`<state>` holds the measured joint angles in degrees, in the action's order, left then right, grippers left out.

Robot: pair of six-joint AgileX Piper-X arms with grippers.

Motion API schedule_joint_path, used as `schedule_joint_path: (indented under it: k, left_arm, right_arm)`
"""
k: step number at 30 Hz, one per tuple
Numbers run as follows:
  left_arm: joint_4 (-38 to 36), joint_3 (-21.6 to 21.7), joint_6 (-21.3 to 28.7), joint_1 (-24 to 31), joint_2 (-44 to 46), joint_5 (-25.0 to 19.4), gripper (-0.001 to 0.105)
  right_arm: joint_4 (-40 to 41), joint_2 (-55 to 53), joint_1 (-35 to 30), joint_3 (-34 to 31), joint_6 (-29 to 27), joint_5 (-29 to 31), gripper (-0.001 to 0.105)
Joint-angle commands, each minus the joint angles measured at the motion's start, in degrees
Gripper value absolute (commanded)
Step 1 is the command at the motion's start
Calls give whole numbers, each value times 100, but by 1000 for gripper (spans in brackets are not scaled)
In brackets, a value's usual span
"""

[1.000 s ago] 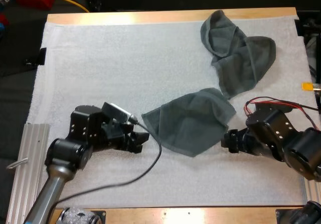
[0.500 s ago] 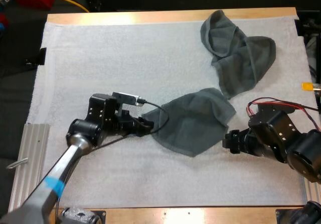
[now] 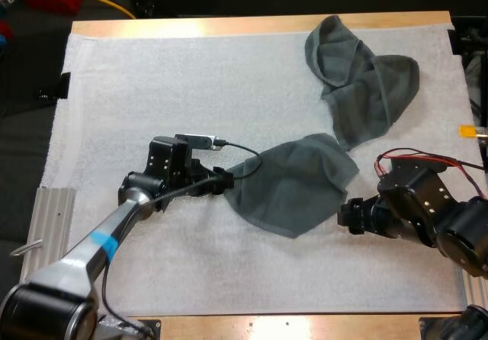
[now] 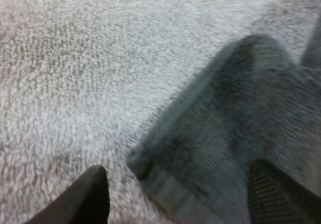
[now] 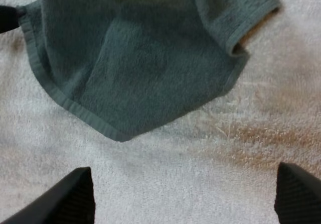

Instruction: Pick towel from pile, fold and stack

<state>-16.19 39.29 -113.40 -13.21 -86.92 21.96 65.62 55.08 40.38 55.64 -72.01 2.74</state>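
Left gripper (image 3: 222,181) is now at the left corner of the towel (image 3: 293,184), in from down-left of it a second ago. Right gripper (image 3: 345,216), towel and pile (image 3: 362,88) sit as before. Step in hand: the towel is already off the pile and lies loosely spread and creased on the mat (image 3: 191,88), and the grab for flattening is just starting. In the left wrist view the fingers (image 4: 93,196) are spread, one on each side of the hemmed corner (image 4: 143,162), not pressing on it, so nothing is held. Right gripper rests just off the towel's near-right edge, fingers (image 5: 70,199) spread wide over bare mat, with the towel's rounded near edge ahead of them and untouched. Next, as I judge it: left has to drop and pinch the corner through the hem, right has to close in on a matching corner, then both pull the towel flat before any fold. The corner looks slightly curled up, which should help the pinch, but the fluffy mat could get nipped along with it. The towel's right part is doubled over on itself, so it is hard to tell which corner right should take. The pile lies beyond the towel to its far right, its near tip close to the towel's far corner; I cannot tell whether they touch. A wide lift could drag it. Folding and stacking are not yet begun.
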Motion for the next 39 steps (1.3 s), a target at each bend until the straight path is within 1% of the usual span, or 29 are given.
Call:
schedule_joint_path:
  k: [1,7,10,15,17,19,21,23,26,29,35,37,38,39]
  left_arm:
    - [107,122,-77,-19,-78,-75,58]
    - [41,540,-77,-19,-476,43,58]
    - [-152,633,-77,-19,-629,53,58]
    - [-456,659,-77,-19,-779,124,58]
    - [-478,659,-77,-19,-797,271,58]
    - [-478,659,-77,-19,-796,677,58]
    - [-483,659,-107,-19,-796,915,58]
    - [-522,659,-120,-19,-796,1004,58]
    - [-608,659,-119,-19,-796,1011,56]
    - [-633,659,-119,-19,-796,1011,49]
    - [-638,659,-119,-19,-796,964,29]
    - [-708,659,-119,-19,-791,964,14]
    - [-771,659,-119,-19,-765,950,10]
    - [-882,659,-95,-19,-708,872,2]
  right_arm:
    - [24,-59,-10,-1,27,-37,71]
    - [110,-57,-10,-1,27,-37,71]
    - [127,-57,-10,-1,27,-37,71]
    - [127,-57,-10,-1,27,-37,71]
    - [127,-57,-10,-1,27,-37,71]
    - [111,-57,-10,-1,27,-37,71]
    - [113,-57,-10,-1,27,-37,71]
    - [113,-57,-10,-1,27,-37,71]
    - [113,-57,-10,-1,27,-37,71]
    - [113,-57,-10,-1,27,-37,71]
    - [113,-57,-10,-1,27,-20,71]
    - [113,-57,-10,-1,27,-17,71]
    - [113,-57,-10,-1,27,-5,71]
    - [113,-57,-10,-1,27,7,71]
